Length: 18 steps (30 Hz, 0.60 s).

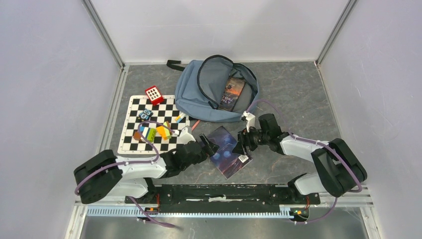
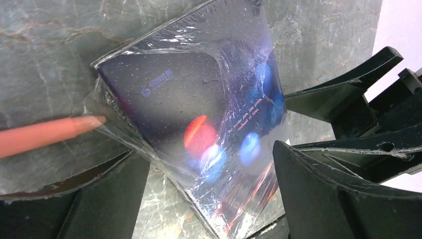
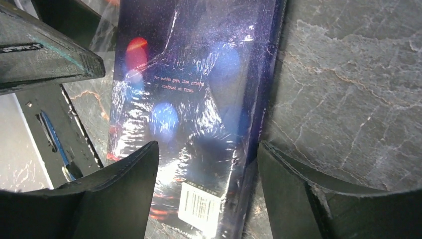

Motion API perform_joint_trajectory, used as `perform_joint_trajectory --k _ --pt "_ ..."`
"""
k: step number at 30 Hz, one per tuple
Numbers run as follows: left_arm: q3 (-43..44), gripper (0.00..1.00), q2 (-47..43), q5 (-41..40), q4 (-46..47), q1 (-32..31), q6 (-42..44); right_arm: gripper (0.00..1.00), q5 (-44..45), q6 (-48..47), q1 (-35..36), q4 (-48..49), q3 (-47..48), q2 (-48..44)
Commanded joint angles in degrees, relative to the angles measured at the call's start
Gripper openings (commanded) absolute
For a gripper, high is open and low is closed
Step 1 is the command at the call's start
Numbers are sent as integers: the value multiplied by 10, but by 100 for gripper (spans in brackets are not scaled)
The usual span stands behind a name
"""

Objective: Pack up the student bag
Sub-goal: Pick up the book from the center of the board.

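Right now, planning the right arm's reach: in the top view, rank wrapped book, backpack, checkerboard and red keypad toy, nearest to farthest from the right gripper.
From the right gripper:
1. wrapped book, at its fingertips.
2. backpack, just behind it.
3. checkerboard, to the left.
4. red keypad toy, far back-left.

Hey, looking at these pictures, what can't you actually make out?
- Bag, top view: its fabric hides everything inside except one book.
- Toys on the checkerboard, top view: too small to see in fine detail.
- Wrapped book, left wrist view: one corner cut off by the bottom edge.
- Pencil, left wrist view: cut off by the left edge.
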Motion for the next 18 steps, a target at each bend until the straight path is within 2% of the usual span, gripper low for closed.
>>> perform_joint_trajectory --k 1,4,8,10,15,18 --pt "23 94 57 46 44 3 33 76 -42 36 2 58 -26 8" --pt "20 83 80 50 57 3 19 75 -61 73 3 103 -54 7" --pt "20 82 115 58 73 3 11 72 -63 83 9 113 -73 9" --pt "22 77 136 69 96 3 13 72 -62 90 15 118 -83 5" --pt "40 62 171 96 149 3 20 71 -48 114 36 129 -104 -12" --pt "68 56 161 93 122 -1 18 70 -37 131 51 142 -116 -19"
